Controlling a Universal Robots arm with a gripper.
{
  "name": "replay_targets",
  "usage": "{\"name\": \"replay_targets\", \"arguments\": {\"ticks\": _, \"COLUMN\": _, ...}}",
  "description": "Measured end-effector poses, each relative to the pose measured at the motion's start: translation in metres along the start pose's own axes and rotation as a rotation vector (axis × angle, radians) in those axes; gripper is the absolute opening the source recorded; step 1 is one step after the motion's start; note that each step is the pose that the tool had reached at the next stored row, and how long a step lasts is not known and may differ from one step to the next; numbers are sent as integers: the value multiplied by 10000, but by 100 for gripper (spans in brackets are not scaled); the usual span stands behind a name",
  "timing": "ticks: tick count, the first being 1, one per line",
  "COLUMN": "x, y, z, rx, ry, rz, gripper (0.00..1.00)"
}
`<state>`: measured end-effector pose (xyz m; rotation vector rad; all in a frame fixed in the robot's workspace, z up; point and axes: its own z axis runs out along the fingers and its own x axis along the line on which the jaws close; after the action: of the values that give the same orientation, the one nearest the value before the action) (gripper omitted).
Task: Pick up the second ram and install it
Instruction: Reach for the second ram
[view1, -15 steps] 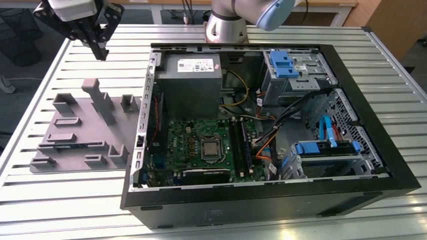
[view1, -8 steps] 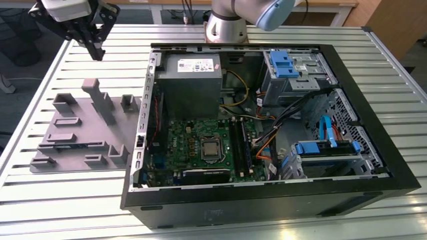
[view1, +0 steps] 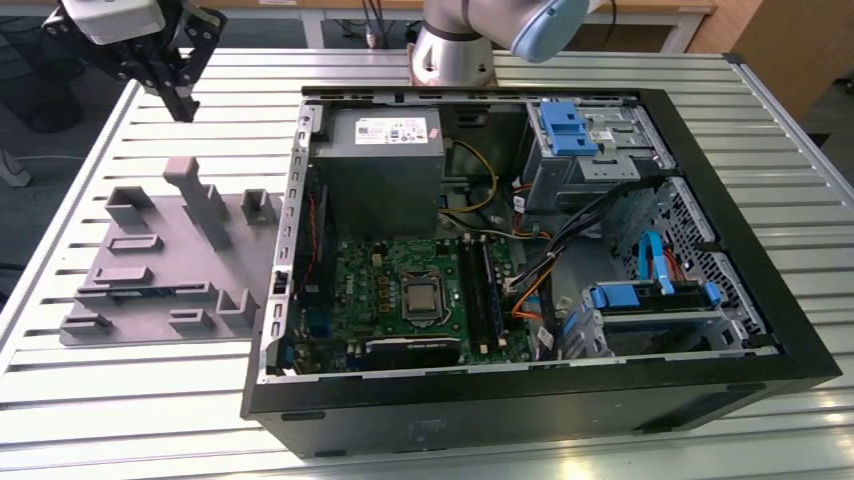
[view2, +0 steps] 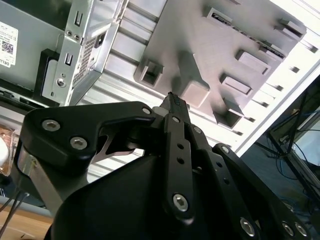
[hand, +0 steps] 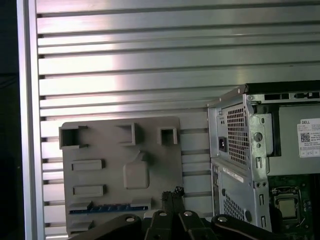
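- In the exterior view the pincer (view1: 183, 105) hangs above the bench (view1: 120, 400), beyond the far end of the grey holder tray (view1: 134, 262) and to the exterior view's left of the open computer case (view1: 534, 410). Its fingers are pressed together and point down, with nothing between them.
- In the same view the second ram (view1: 140, 290) sits as a thin dark strip in the long slot near the tray's near edge, well apart from the pincer. The green motherboard (view1: 374, 280) lies on the floor of the case.
- In the second wrist view the pincer (view2: 175, 102) narrows to one closed tip. The tray (view2: 190, 40) lies beyond it, with a corner of the case (view2: 85, 45) beside it.
- In the first wrist view the pincer (hand: 172, 194) is again closed and empty over the tray (hand: 110, 145). The second ram (hand: 107, 208) shows as a blue strip in the tray's long slot, near the fingertips but not touching them. The case (hand: 240, 140) stands just beside the tray on the ribbed bench (hand: 125, 65).
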<state>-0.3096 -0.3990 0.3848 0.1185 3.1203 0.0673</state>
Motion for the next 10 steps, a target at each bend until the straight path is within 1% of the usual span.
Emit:
{"name": "replay_targets", "arguments": {"ticks": 5, "x": 104, "y": -15, "z": 1, "rx": 0, "ry": 1, "rz": 1, "gripper": 11}}
{"name": "replay_targets", "arguments": {"ticks": 10, "x": 174, "y": -101, "z": 5, "rx": 0, "ry": 0, "rz": 0, "gripper": 11}}
